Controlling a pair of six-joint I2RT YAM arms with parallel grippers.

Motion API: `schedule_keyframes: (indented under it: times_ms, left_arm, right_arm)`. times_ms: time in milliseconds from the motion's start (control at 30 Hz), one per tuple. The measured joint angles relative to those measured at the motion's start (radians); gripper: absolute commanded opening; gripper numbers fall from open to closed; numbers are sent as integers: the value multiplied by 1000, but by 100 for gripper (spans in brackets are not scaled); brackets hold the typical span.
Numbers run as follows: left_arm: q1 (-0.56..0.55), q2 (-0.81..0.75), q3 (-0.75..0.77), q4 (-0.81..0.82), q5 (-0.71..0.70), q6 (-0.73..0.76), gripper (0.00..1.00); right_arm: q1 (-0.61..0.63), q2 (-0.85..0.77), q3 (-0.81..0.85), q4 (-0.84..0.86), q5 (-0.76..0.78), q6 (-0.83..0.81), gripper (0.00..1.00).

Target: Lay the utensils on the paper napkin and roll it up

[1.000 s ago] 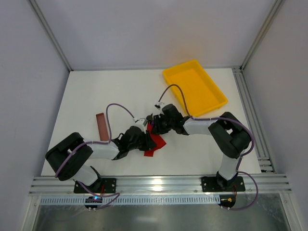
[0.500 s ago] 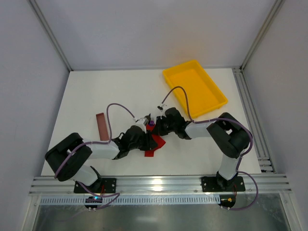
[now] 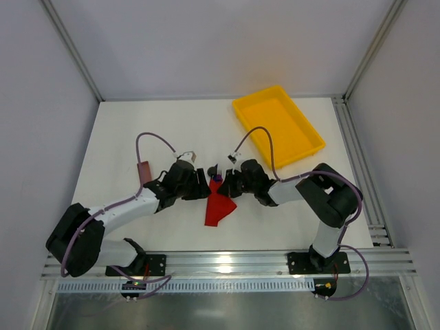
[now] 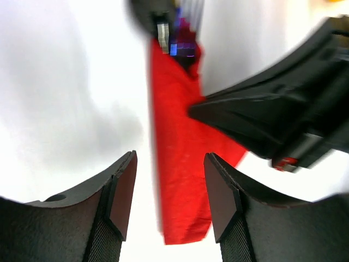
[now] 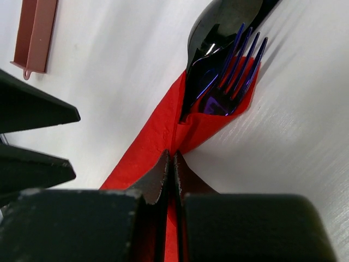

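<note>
You're looking at three utensils [image 5: 210,65]: one black spoon [image 5: 218,27], one blue-purple fork [image 5: 221,98] and one dark knife. You're also seeing one red paper napkin [image 4: 180,164], one yellow tray [image 3: 278,127] and one brownish-red tray [image 5: 35,35]. Two grippers are showing: one left gripper [image 4: 170,183], one right gripper [image 5: 173,169].

White link shells and black joint housings are seen on the left arm [image 3: 127,210] and right arm [image 3: 292,191]. A purple cable [image 3: 148,137] is looped off each wrist. Black base plates [image 3: 155,263] are fitted. Fingers [image 4: 117,207] of the left gripper [image 4: 170,158] are matte black, wedge-shaped and mesh-textured lower down. The right gripper [image 5: 172,158] is plain black, edges worn pale.
</note>
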Motion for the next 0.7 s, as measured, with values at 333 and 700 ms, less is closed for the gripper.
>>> schedule_keyframes:
  times_ms: [333,700]
  left_arm:
    - [77,62,-22,-12,174,70,62]
    - [132,105,-82,114,310,82,66]
  right_arm:
    - [1,-8,-24,69,-8,-40,4]
    - [-2,-19,-92,190,-30,-68,4]
